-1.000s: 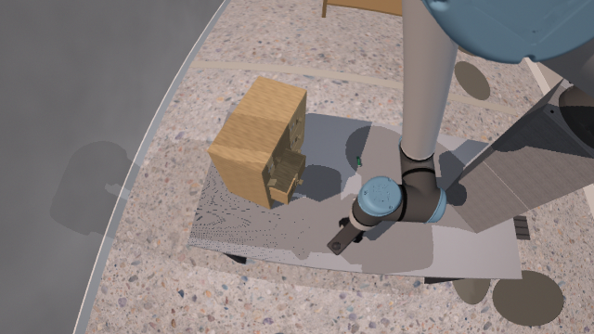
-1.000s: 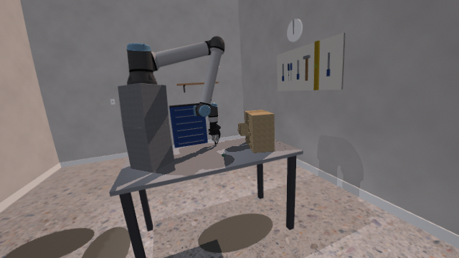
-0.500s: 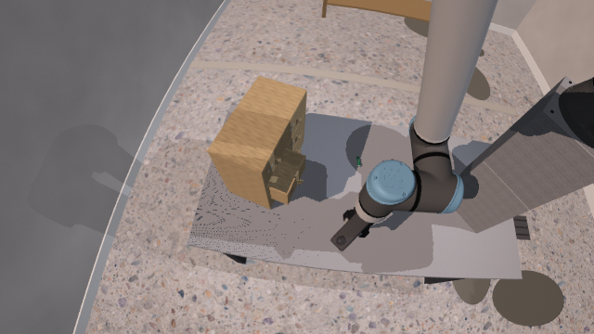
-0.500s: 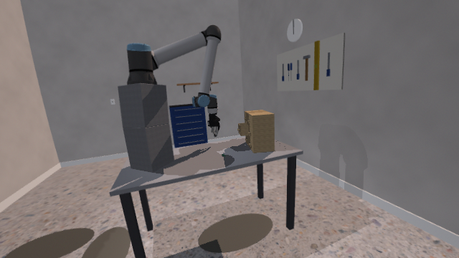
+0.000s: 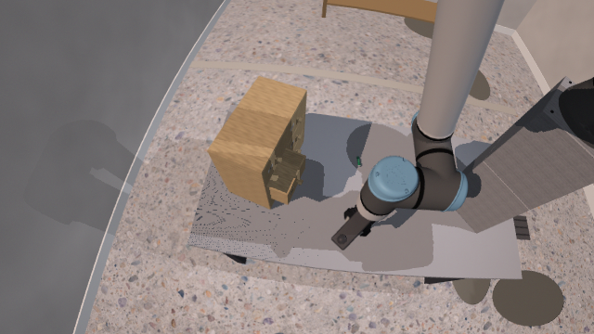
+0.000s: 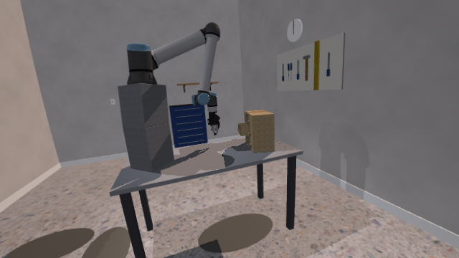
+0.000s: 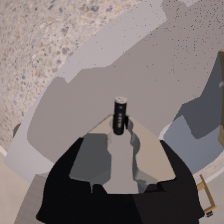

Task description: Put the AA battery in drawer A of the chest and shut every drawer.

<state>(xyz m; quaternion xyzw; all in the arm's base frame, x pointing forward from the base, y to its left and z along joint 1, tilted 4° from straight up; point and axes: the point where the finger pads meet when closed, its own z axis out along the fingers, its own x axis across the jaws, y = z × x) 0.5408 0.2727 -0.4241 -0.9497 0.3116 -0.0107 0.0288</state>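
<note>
Black gripper [image 5: 342,238] [image 6: 215,132] [image 7: 119,115]: clamped on the battery [image 7: 119,114]!
Wooden chest [image 5: 251,125] [image 6: 263,130]: upright, near worktop's [image 5: 473,250] [image 6: 201,173] short edge, drawer [image 5: 280,193] [image 6: 242,129] out!

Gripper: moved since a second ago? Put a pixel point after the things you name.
Yes: in the exterior view the gripper [image 6: 214,133] [image 7: 119,115] is higher above the table [image 6: 193,175].
</note>
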